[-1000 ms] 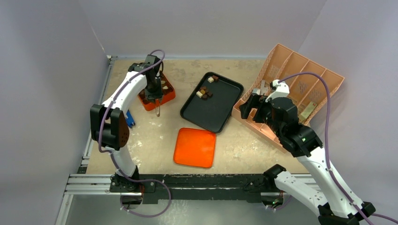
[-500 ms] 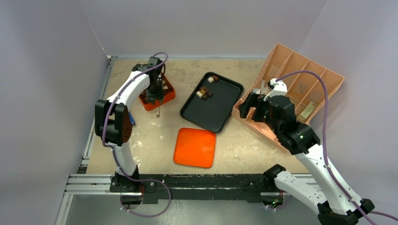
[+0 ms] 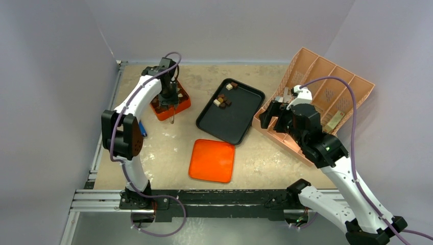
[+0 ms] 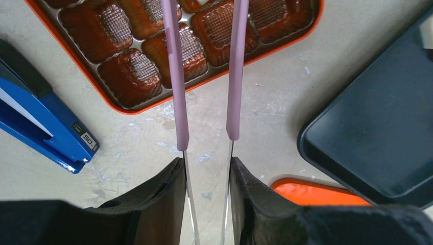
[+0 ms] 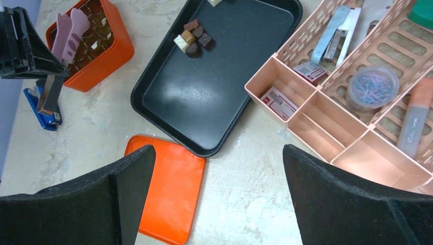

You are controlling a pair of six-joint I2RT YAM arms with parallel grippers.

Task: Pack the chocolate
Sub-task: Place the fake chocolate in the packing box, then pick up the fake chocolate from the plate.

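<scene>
The chocolate point(image 3: 222, 100) is a small cluster of dark, mid-brown and cream pieces at the far end of the black tray point(image 3: 236, 121), also visible in the right wrist view as chocolate point(image 5: 192, 40). My left gripper point(image 3: 168, 100) hovers over the orange compartmented box point(image 3: 179, 107). It is shut on pink-tipped tongs point(image 4: 176, 76), whose two arms stand apart with nothing visible between them. In the left wrist view the left gripper point(image 4: 207, 164) presses both metal blades, and the box point(image 4: 127, 104) shows ribbed pockets. My right gripper point(image 5: 217, 153) is open and empty above the table.
An orange lid point(image 3: 212, 161) lies flat in front of the black tray. A blue stapler point(image 4: 41, 122) lies left of the box. A pink organiser point(image 3: 327, 92) with stationery leans at the back right, close to the right arm.
The tongs' arms have spread a little. The left arm has shifted slightly over the box. The right arm held still.
</scene>
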